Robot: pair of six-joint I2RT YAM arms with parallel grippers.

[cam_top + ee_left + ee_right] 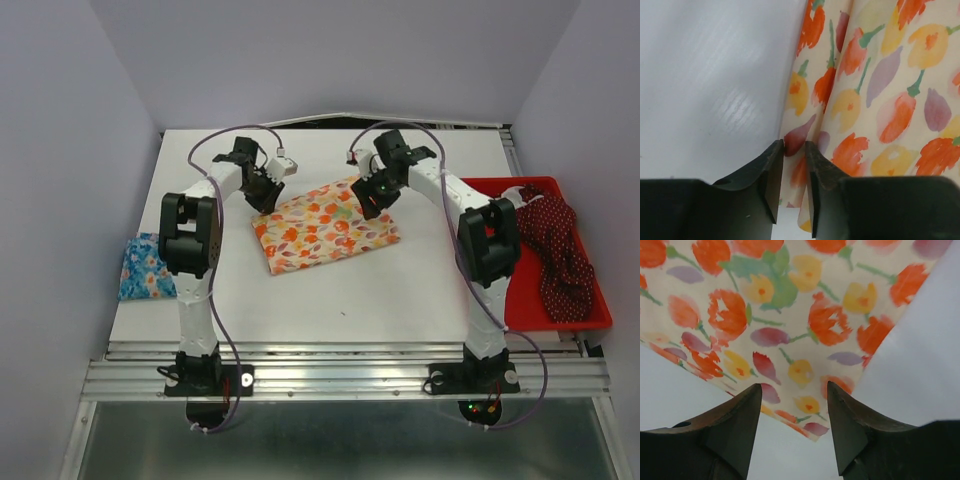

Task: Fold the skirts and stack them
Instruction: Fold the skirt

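Observation:
The cream-white skirt with orange flowers (325, 225) lies folded flat in the middle of the table. My left gripper (265, 190) hovers at its far left edge. In the left wrist view the left gripper (794, 150) has its jaws a narrow gap apart, open, with the skirt's edge (875, 85) lying flat beneath them. My right gripper (368, 195) is over the skirt's right end. In the right wrist view the right gripper (794, 390) stands wide open above that end (805, 375), holding nothing. The blue flowered skirt (145, 265) lies at the table's left edge. The dark red dotted skirt (550, 240) sits crumpled in a tray.
A red tray (590, 315) stands at the right edge of the white table (330, 300) and holds the dark red skirt. Grey walls close in the left, right and back sides. Both arm bases stand at the near edge.

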